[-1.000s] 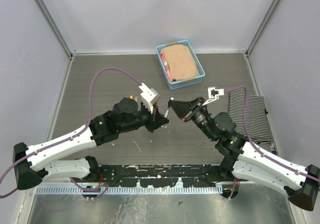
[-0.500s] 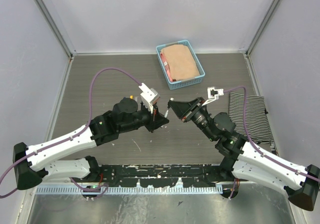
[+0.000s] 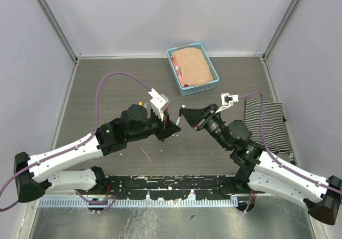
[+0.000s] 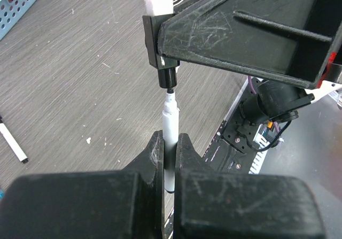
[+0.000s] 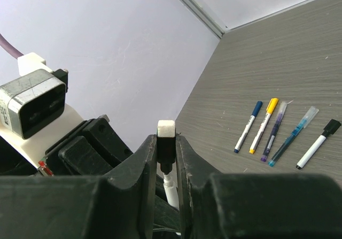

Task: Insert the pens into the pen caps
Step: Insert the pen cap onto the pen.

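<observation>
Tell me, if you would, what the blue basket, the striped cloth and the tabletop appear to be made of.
Blue basket: probably moulded plastic, judging by its rigid perforated walls.
Striped cloth: soft fabric, lying limp and flat.
Tabletop: matte wood-grain surface, perhaps laminate; fine grey streaks run along it.

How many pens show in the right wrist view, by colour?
Blue-capped pen: 1
Yellow-capped pen: 1
Purple pen: 1
Teal pen: 1
Black-capped pen: 1
White held pen: 1
Total: 6

The grey worktop [image 3: 85,89] carries a blue basket [image 3: 200,89], a striped cloth [image 3: 270,122] — and five pens [image 5: 274,133] side by side.
</observation>
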Action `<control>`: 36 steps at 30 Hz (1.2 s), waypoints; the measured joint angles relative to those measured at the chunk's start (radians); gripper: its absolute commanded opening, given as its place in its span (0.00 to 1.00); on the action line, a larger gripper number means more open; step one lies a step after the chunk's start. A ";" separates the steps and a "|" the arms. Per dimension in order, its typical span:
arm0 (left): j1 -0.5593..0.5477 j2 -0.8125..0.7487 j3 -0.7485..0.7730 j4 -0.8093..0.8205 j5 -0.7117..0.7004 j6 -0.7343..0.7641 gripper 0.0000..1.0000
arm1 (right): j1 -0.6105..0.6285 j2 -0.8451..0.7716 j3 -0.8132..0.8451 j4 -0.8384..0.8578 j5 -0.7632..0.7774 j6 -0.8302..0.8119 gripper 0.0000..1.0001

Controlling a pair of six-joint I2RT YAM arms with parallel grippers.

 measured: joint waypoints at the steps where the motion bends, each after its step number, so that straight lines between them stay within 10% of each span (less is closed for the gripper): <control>1: 0.000 0.000 0.000 0.000 0.000 0.000 0.00 | 0.000 0.000 0.000 -0.003 0.000 0.000 0.00; 36: 0.000 0.004 -0.008 -0.004 -0.079 -0.026 0.00 | -0.012 0.056 0.000 0.020 -0.082 -0.084 0.00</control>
